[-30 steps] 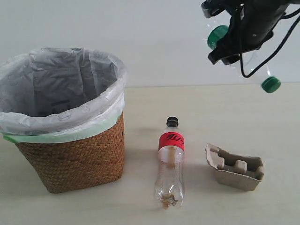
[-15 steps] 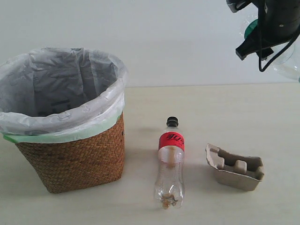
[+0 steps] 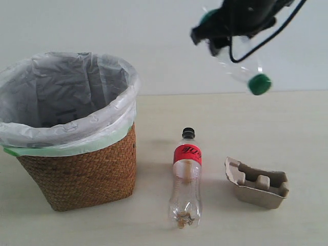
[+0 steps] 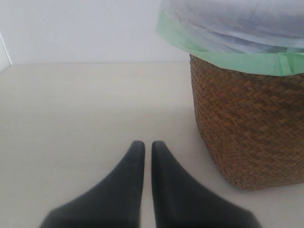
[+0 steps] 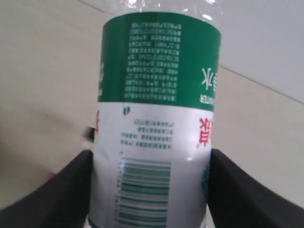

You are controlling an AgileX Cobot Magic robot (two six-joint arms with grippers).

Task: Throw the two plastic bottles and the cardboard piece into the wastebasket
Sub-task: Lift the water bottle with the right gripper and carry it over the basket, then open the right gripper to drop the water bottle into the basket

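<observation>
My right gripper is high in the air at the upper right, shut on the shorter bottle with the green-white label; its green cap points down. The taller bottle with red label and black cap lies on the table, right of the wastebasket. The cardboard piece rests right of that bottle. My left gripper is shut and empty, low over the table beside the wicker wall of the wastebasket.
The pale tabletop runs back to a white wall. A black cable loops below the right arm.
The right arm swung right and then back left with the green-capped bottle, now nearer the middle. The red-label bottle, the cardboard piece and the wastebasket have not moved.
</observation>
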